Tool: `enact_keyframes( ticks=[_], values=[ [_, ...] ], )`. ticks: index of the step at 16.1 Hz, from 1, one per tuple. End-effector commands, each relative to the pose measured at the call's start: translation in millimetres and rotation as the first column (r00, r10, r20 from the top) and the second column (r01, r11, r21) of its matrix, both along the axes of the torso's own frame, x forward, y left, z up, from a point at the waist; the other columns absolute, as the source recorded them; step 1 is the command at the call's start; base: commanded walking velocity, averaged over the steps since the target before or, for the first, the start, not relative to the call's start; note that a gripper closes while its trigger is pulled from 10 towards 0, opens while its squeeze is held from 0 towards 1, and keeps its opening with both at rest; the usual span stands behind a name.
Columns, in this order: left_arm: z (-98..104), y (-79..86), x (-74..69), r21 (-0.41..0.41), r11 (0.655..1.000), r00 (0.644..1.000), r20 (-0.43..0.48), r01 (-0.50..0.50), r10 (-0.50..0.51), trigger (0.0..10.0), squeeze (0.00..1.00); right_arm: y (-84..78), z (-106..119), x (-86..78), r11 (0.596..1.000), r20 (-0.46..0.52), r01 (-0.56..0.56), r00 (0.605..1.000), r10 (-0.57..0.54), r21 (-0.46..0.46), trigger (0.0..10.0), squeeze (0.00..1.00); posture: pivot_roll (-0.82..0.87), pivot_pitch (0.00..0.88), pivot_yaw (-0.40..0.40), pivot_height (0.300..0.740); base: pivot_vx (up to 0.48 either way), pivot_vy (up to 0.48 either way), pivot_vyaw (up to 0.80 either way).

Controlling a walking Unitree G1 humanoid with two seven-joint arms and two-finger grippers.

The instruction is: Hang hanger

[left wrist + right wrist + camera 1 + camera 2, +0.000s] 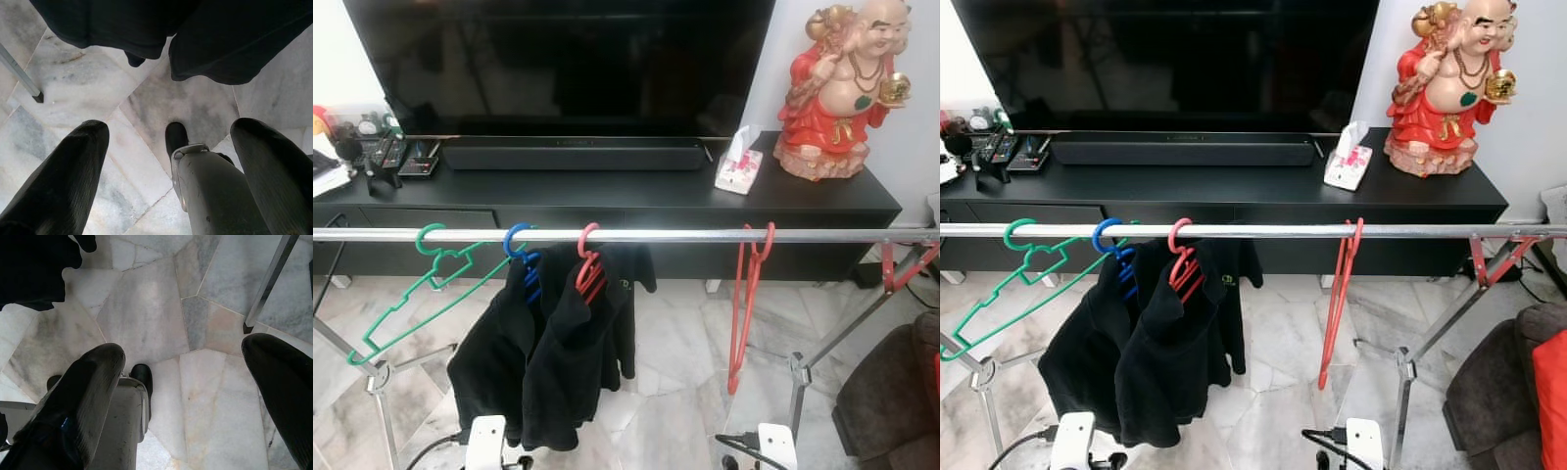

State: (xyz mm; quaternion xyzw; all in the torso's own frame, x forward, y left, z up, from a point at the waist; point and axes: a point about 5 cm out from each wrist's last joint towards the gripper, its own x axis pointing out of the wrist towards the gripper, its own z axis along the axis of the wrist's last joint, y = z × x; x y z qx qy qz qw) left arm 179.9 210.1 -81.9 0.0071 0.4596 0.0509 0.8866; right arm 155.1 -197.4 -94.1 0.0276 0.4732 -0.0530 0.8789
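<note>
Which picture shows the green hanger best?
The left eye view: the whole green hanger shows there, tilted on the rail. In the right eye view its lower end runs off the edge. The wrist views look down at the floor instead.

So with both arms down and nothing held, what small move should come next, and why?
Probably step back and look for a loose hanger. Both tools, left and right, hang open over the floor, and the green, blue and red hangers already sit on the rail.
</note>
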Motion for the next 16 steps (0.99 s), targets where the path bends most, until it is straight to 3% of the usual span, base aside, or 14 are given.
enact_keyframes(
  ticks=[1,16],
  values=[
    [0.3,-0.2,0.6,0.008,1.000,1.000,0.003,0.020,-0.020,10.0,0.00,-0.7,0.1,-0.2,1.000,0.004,0.013,1.000,-0.013,0.002,10.0,0.00,-0.10,0.000,-0.031,0.740,0.000,0.000,0.00],
    [1.7,-2.8,4.3,0.032,0.997,0.998,0.005,0.070,-0.070,10.0,0.00,-5.3,-1.5,-5.7,0.999,-0.011,0.034,0.999,-0.034,-0.002,10.0,0.00,-0.10,0.000,-0.013,0.740,0.000,0.000,0.00]
  ],
)
